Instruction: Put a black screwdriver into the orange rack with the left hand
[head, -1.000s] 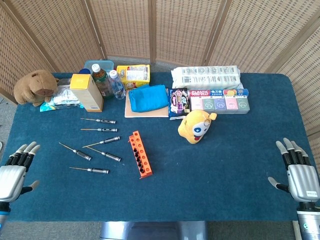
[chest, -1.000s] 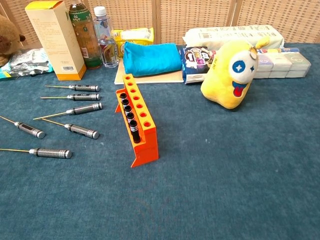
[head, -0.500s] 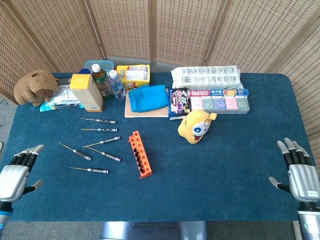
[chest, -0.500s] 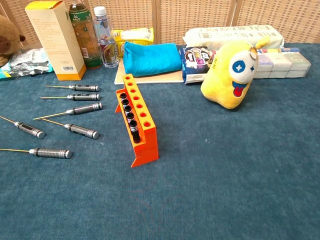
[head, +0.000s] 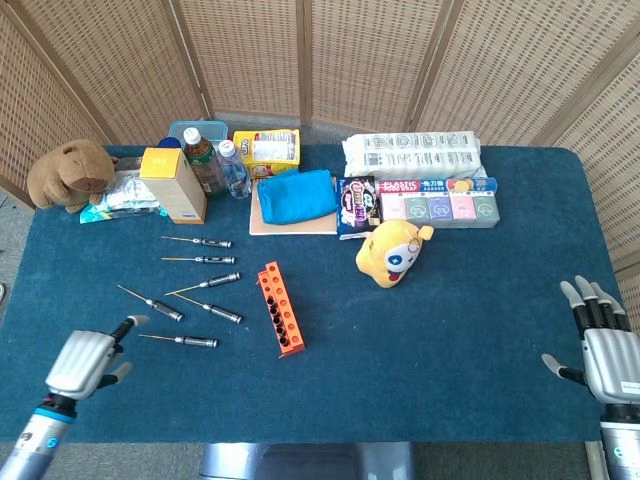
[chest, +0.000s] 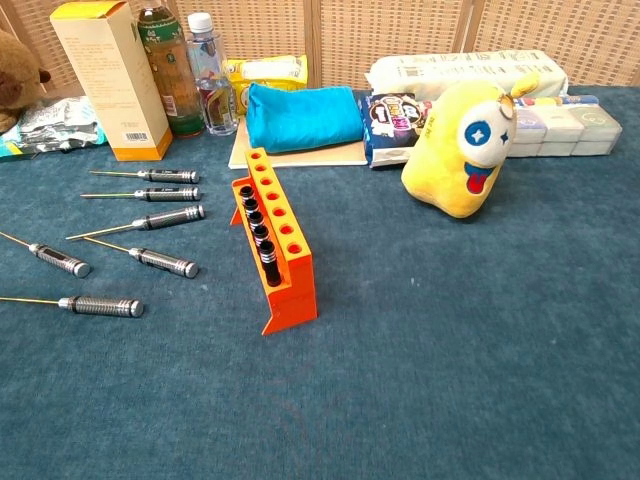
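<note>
Along the far edge of the blue table (head: 470, 330) we see a brown capybara plush (head: 70, 172) at the left, lying beside a crinkled foil packet (head: 125, 195). Next come a yellow carton (head: 174, 185), a green-capped tea bottle (head: 203, 160) and a small water bottle (head: 234, 170). A teal pouch (head: 296, 196) rests on a thin board, with a dark snack bag (head: 357, 205) just beside it. Nearer us stands a yellow plush toy (chest: 460, 148).

Six black screwdrivers (chest: 168, 175) (chest: 169, 194) (chest: 172, 216) (chest: 62, 262) (chest: 164, 263) (chest: 103, 306), one orange rack (chest: 283, 255), two bottles (chest: 166, 72) (chest: 212, 75), two plush toys (chest: 463, 148) (head: 70, 172).
</note>
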